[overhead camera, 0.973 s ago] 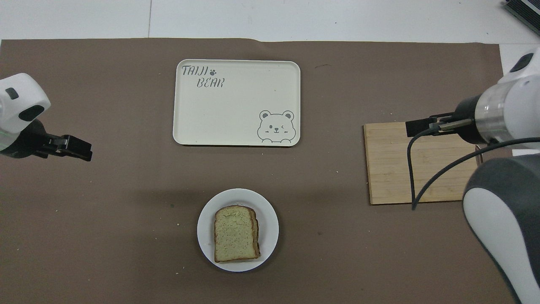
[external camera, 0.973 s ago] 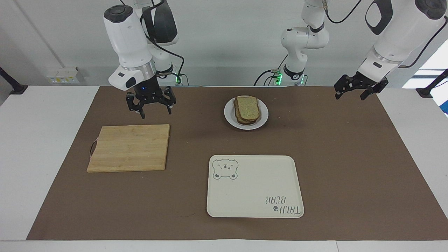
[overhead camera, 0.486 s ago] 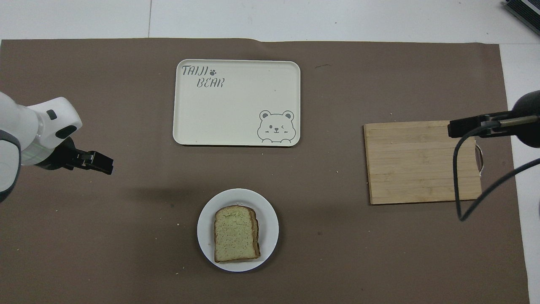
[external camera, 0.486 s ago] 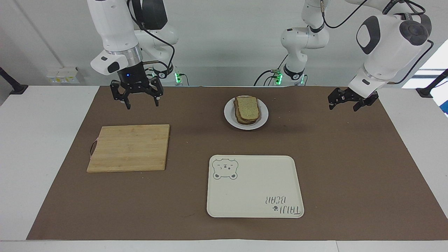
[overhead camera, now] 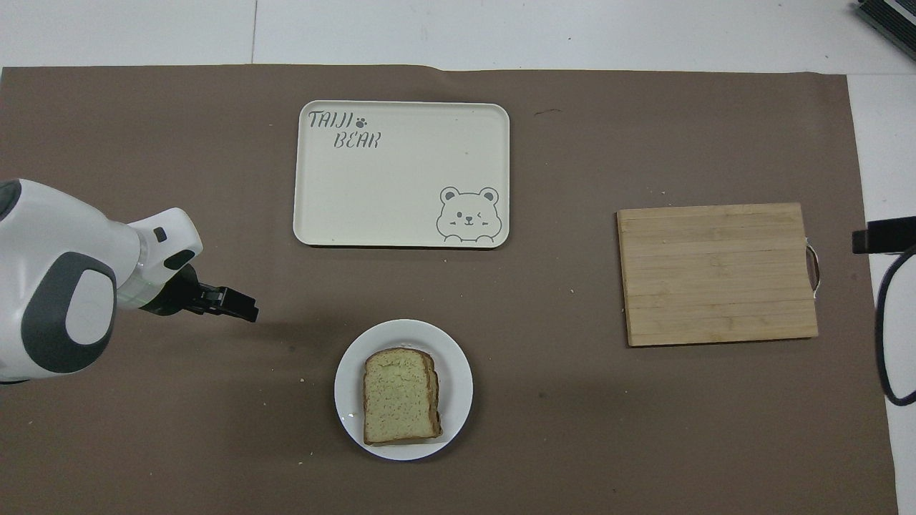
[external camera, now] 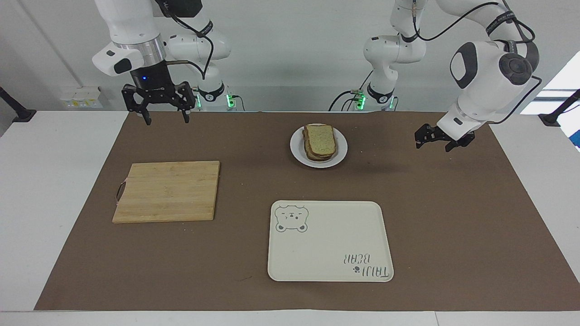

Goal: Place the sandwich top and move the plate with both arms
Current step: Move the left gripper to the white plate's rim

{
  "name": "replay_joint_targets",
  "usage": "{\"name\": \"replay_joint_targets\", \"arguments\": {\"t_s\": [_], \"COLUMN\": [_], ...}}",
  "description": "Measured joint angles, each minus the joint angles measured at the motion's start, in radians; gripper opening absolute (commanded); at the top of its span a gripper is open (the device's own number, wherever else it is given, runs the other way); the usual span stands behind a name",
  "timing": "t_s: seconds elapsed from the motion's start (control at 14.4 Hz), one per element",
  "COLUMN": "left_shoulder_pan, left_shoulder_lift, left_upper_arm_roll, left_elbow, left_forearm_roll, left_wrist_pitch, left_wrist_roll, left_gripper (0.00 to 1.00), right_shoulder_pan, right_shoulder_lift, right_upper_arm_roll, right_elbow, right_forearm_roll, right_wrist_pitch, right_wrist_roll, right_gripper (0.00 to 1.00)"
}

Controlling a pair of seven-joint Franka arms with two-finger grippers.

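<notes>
**Sandwich closed on the plate; my left gripper is the closer one**

I see the sandwich top point(external camera: 320, 138) already lying on the stack, which sits on the plate point(external camera: 340, 154) close to the robots' edge of the brown mat point(external camera: 453, 217). So I judge the bread step done and the plate move not yet begun.

What the coming move turns on: the plate lies toward the middle of the table from my left gripper point(external camera: 438, 141), which hangs low over bare mat toward the left arm's end, roughly level with the plate. Its jaws stand released and it holds nothing. My right gripper point(external camera: 164, 115) is up in the air over the mat's edge at the right arm's end, also spread and empty, and well apart from the plate. The left is the nearer of the two, I judge.

The bread's long axis runs toward and away from the robots, so the plate's bare rim is widest on the two sides that face the arms' ends. The tray point(external camera: 330, 241) with the bear drawing lies farther from the robots than the plate. The cutting board point(external camera: 166, 191) lies bare toward the right arm's end.

The facing view shows the stacked slices edge-on and both grippers' height; the overhead view shows only the top slice, the rim's full outline, and nothing of the right gripper's fingers.
</notes>
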Motion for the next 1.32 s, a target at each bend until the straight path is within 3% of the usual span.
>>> {"name": "replay_joint_targets", "arguments": {"t_s": [0.42,1.25,1.32], "left_shoulder_pan": [-0.023,-0.043,-0.043], "left_shoulder_lift": [0.0,0.002,0.006], "left_upper_arm_roll": [0.007,0.003,0.004], "left_elbow": [-0.129,-0.358,-0.375], "left_forearm_roll": [-0.314,-0.687,-0.707], "left_wrist_pitch": [0.014,0.03,0.033], "left_wrist_roll": [0.133,0.354,0.378], "left_gripper": [1.0,1.0,0.87], "right_shoulder_pan": [0.006,0.003,0.003], "right_shoulder_lift": [0.021,0.024,0.024], "right_upper_arm_roll": [0.005,0.003,0.003], "right_elbow": [-0.018,-0.019,-0.019], "right_forearm_roll": [0.0,0.0,0.0], "right_wrist_pitch": [-0.005,-0.004,-0.004], "right_wrist_roll": [0.0,0.0,0.0], "right_gripper": [1.0,1.0,1.0]}}
